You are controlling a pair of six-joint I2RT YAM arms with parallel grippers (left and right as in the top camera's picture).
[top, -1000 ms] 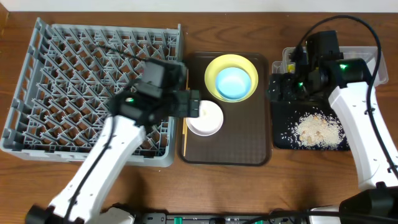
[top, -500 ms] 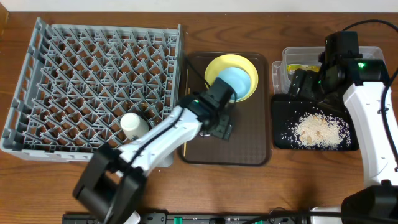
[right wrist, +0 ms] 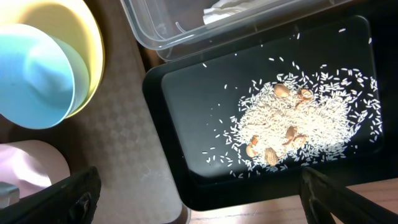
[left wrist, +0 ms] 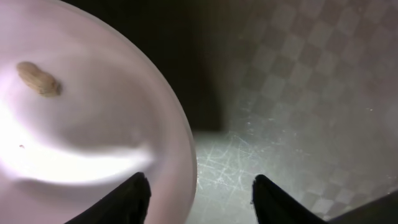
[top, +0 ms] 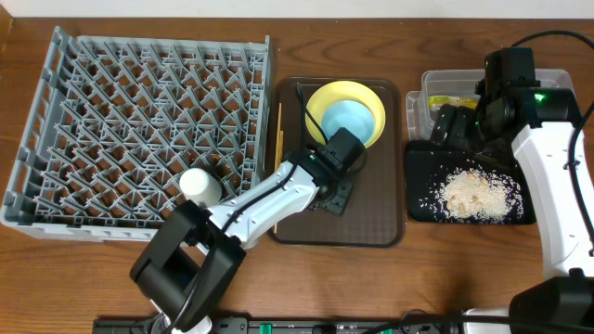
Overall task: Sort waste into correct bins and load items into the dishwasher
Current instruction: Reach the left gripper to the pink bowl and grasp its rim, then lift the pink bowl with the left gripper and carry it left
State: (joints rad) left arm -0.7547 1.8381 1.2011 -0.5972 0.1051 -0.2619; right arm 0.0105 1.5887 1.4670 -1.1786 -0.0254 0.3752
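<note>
Overhead, dish rack (top: 111,111): one, grey and square, filling the left of the frame.
Small white cup (top: 199,184): one, inside the rack near its lower right corner.
Chopsticks (top: 277,139): thin wooden sticks along the brown tray's left edge; the number cannot be told.
Brown tray (top: 371,209): one, centre of the frame.
Left gripper (left wrist: 199,180): fingers apart, astride the white bowl's rim, one over the bowl's inside and one over the tray.
White bowl (left wrist: 81,137): one, on the brown tray's lower left, hidden under the left arm in the overhead view; one beige scrap (left wrist: 38,79) lies inside.
Yellow plate (top: 345,88): one, upper part of the brown tray.
Light-blue bowl (top: 351,123): one, sitting in the plate.
Right gripper (right wrist: 199,173): fingers wide apart, holding nothing, above the black tray's left end.
Clear tub (top: 557,76): one, upper right; a yellow-green wrapper (top: 436,97) shows inside.
Black tray (top: 419,206): one, just below the tub.
Rice scraps (top: 473,193): one loose pile in the black tray, with stray grains around it.
</note>
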